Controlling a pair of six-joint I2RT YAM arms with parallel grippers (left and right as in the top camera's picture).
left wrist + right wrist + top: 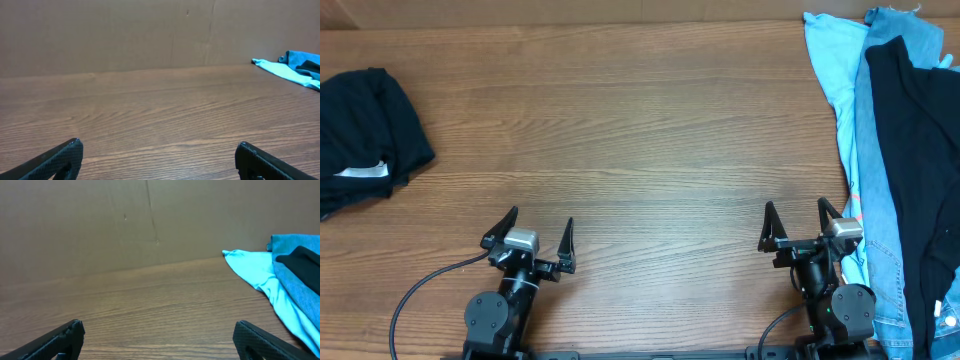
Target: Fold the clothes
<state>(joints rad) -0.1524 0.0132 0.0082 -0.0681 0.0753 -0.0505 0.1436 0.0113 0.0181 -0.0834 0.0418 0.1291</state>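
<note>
While both arms rest at the near edge, we log overhead: left gripper (541, 218) and right gripper (797, 205), two, each spread wide and empty. One black tee (365, 130) lies bundled far left, white label (362, 171) showing. The right-edge pile holds one light-blue piece (830, 70), one denim-blue piece (892, 28) and one black garment (920, 150).

Left wrist: bare table (150, 100), pile far right.

Right wrist: pile closer.

We judge the step as between garments. Next, the right gripper must reach the pile and draw one piece to centre.
</note>
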